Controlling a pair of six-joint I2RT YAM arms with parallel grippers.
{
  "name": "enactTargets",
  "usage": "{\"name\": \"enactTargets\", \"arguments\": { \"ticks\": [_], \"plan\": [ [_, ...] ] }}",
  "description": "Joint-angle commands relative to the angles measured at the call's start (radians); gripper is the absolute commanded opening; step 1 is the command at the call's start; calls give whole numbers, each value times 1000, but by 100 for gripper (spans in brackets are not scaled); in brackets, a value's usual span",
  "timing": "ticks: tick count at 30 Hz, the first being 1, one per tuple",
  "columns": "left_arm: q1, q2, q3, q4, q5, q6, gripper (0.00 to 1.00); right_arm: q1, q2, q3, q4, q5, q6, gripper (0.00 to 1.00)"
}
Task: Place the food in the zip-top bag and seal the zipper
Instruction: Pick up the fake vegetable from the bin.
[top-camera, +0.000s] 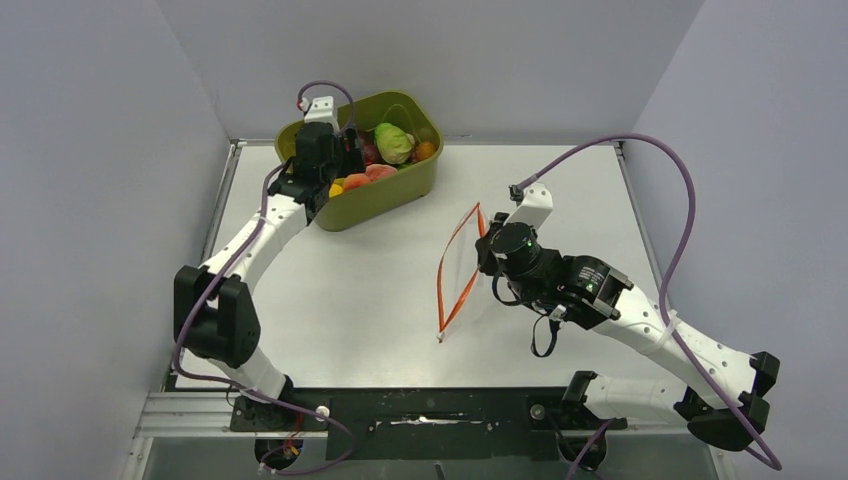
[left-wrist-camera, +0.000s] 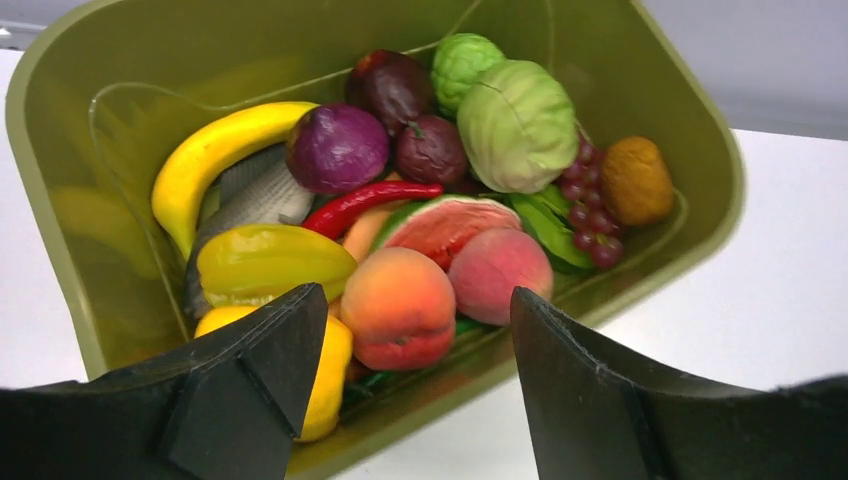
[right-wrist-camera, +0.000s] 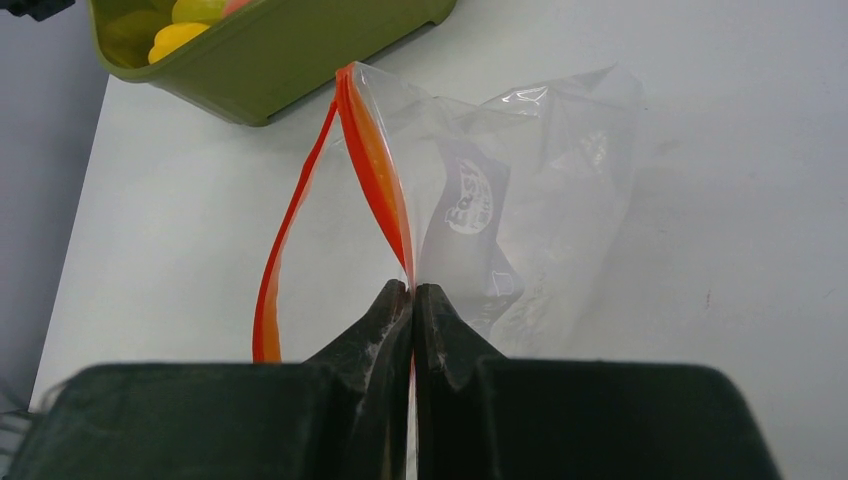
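Note:
The food fills an olive-green tub (top-camera: 420, 185): a peach (left-wrist-camera: 398, 308), a second peach (left-wrist-camera: 497, 272), a yellow banana (left-wrist-camera: 215, 150), a purple onion (left-wrist-camera: 337, 147), a green cabbage (left-wrist-camera: 518, 125) and more. My left gripper (left-wrist-camera: 415, 330) is open and empty just above the tub's near rim, in front of the peaches; it also shows in the top view (top-camera: 335, 170). My right gripper (right-wrist-camera: 412, 292) is shut on the right-hand rim of the clear zip-top bag (right-wrist-camera: 540, 220). The red-orange zipper (right-wrist-camera: 290, 215) gapes open; it also shows in the top view (top-camera: 462, 268).
The tub (left-wrist-camera: 690, 120) stands at the table's back left. Grey walls close in the white table (top-camera: 340, 300) on three sides. The right arm's purple cable (top-camera: 670, 200) loops over the right side.

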Motion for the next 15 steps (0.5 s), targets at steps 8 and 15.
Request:
{"name": "enactTargets", "arguments": {
  "ticks": [8, 15],
  "plan": [
    [128, 247, 242, -22, 10, 18, 65, -9, 0, -3, 43, -14, -10, 0],
    [155, 441, 443, -123, 32, 17, 66, -15, 56, 43, 50, -26, -41, 0]
  ]
}}
